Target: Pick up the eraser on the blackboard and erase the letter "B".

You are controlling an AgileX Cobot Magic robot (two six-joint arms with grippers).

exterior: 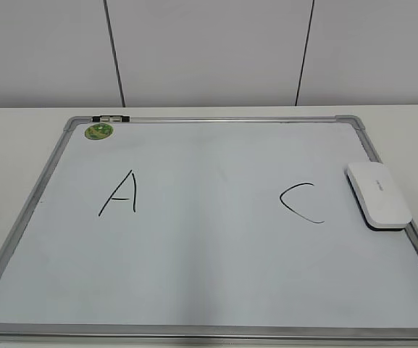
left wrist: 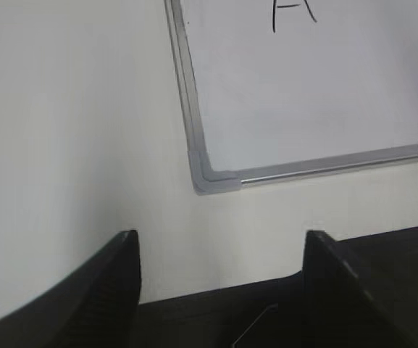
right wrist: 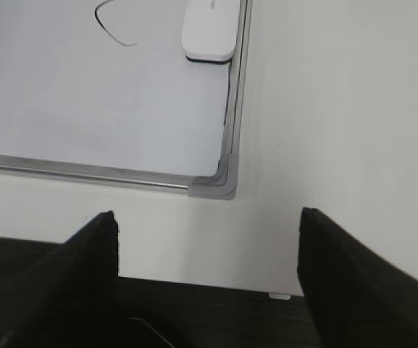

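Observation:
The blackboard (exterior: 209,275) is a white board in a grey frame, lying flat on the table. A black "A" (exterior: 119,194) is at its left and a black "C" (exterior: 301,202) at its right; no letter "B" shows between them. The white eraser (exterior: 378,195) lies on the board's right edge beside the "C"; its near end also shows in the right wrist view (right wrist: 210,29). My left gripper (left wrist: 222,243) is open and empty, over the table near the board's front left corner (left wrist: 212,177). My right gripper (right wrist: 209,225) is open and empty near the front right corner (right wrist: 212,187).
A round green sticker (exterior: 98,132) sits at the board's far left corner, with a small clip (exterior: 111,117) on the top frame. A pale wall rises behind the table. The dark front edge of the table shows under both grippers.

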